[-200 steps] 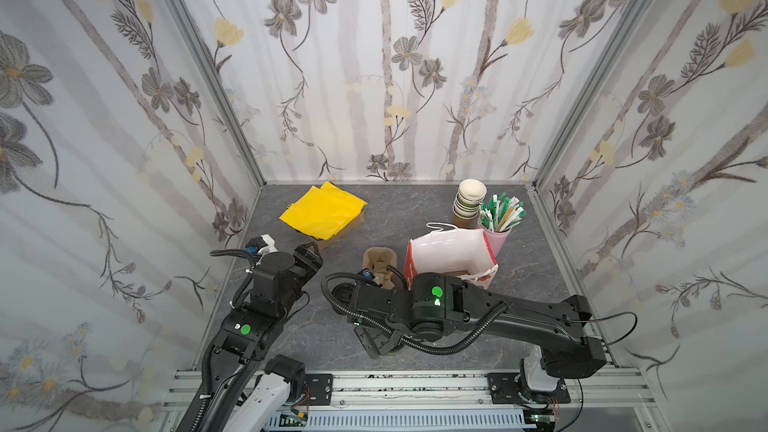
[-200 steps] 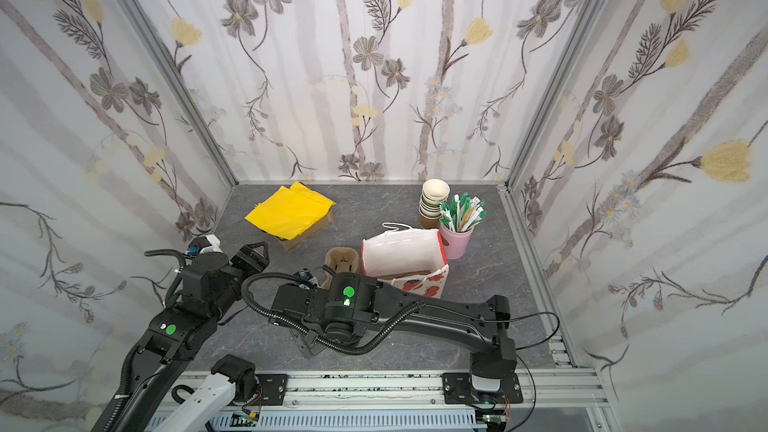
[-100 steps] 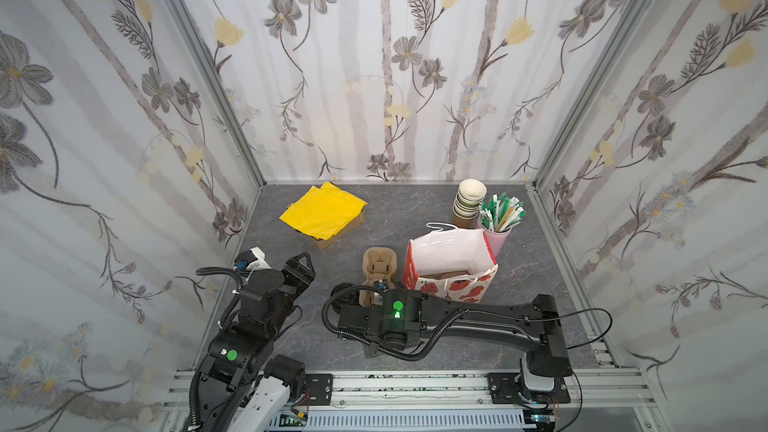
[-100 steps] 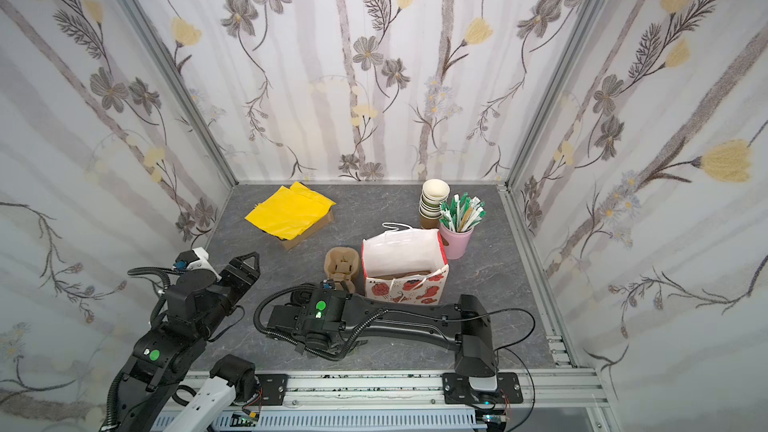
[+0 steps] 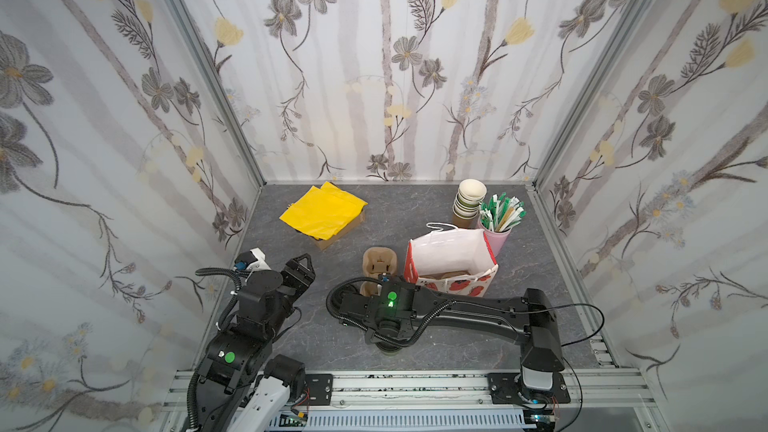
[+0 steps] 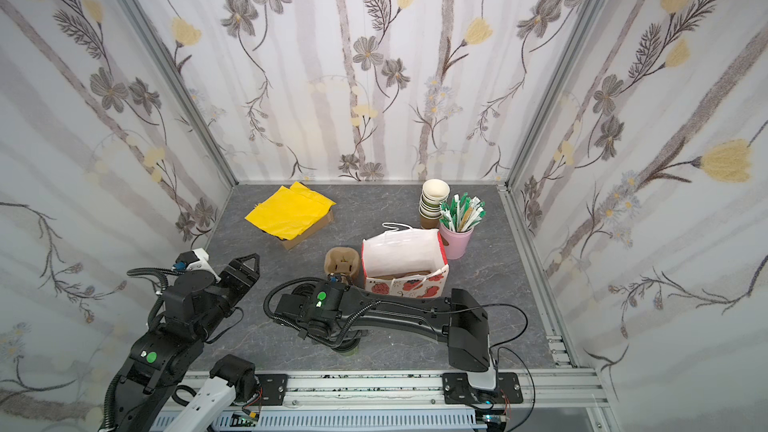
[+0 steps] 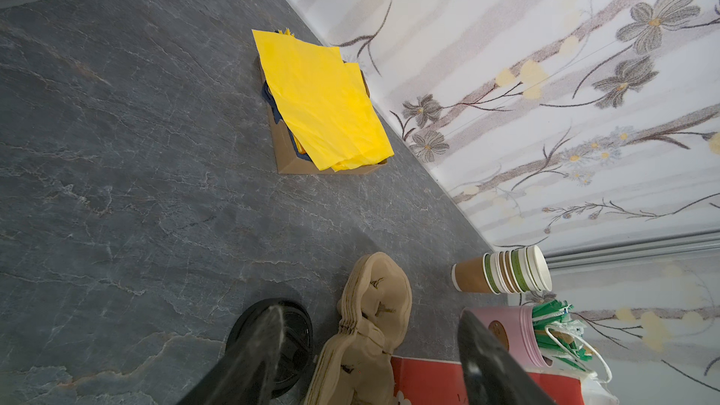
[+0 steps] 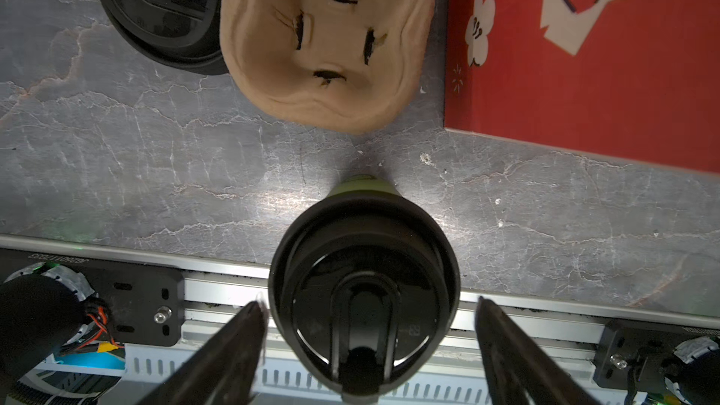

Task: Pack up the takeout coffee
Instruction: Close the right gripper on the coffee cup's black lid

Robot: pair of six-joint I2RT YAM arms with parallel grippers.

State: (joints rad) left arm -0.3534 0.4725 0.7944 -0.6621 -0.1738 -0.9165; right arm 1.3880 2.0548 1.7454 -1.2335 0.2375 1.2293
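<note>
Right arm (image 5: 457, 313) low, stretched leftward across desk (image 5: 324, 342). Left arm (image 5: 257, 309) folded at left edge, left gripper (image 7: 370, 310) spread, holding nothing. Red-print paper bag (image 5: 449, 247) upright mid-desk. Takeout coffee (image 8: 362, 266) upright near front rail, between the spread fingers of right gripper (image 8: 369, 302): one at lid rim, other clear. Lid embossing unreadable.

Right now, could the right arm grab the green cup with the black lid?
Probably yes. The right pincer is open and straddles the takeout coffee, one jaw on either side, with nothing else in the gap.
</note>
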